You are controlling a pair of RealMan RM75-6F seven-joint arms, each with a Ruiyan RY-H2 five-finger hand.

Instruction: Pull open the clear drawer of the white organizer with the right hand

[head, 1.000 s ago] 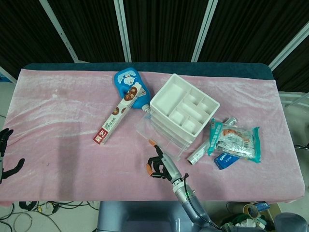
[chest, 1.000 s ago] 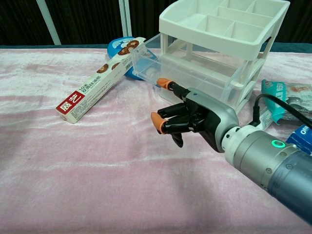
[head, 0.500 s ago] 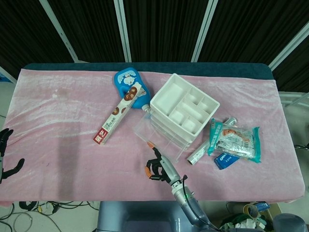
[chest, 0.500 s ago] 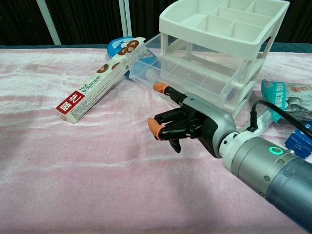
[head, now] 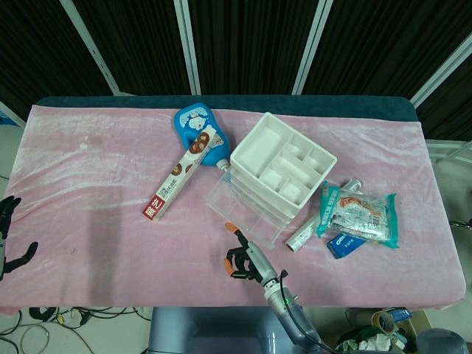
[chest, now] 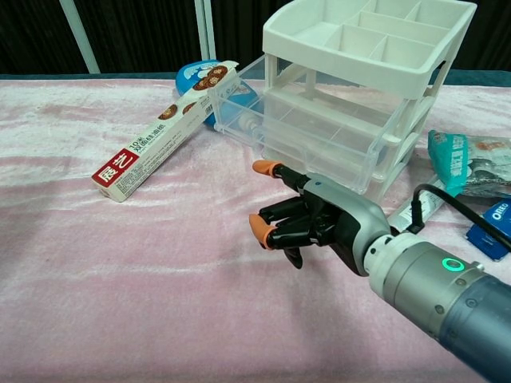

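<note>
The white organizer (head: 284, 169) (chest: 367, 36) stands at mid-table, its compartmented top facing up. Its clear drawer (head: 237, 208) (chest: 263, 120) sticks out on the lower left, partly pulled from the frame. My right hand (head: 244, 259) (chest: 307, 225) hovers near the front edge, a short gap short of the drawer front. Most of its fingers are curled in and hold nothing; one orange-tipped finger points at the drawer without touching it. My left hand (head: 9, 234) shows only at the far left edge of the head view, fingers spread and empty.
A long red-and-white box (head: 177, 181) (chest: 160, 136) and a blue pouch (head: 195, 129) (chest: 196, 78) lie left of the organizer. On its right are a snack bag (head: 361, 214) (chest: 471, 159), a blue packet (head: 345, 245) and a tube (head: 302, 234).
The drawer slid out a little with the pointing finger on its front. The right hand then moved down a little and no longer touches it.
</note>
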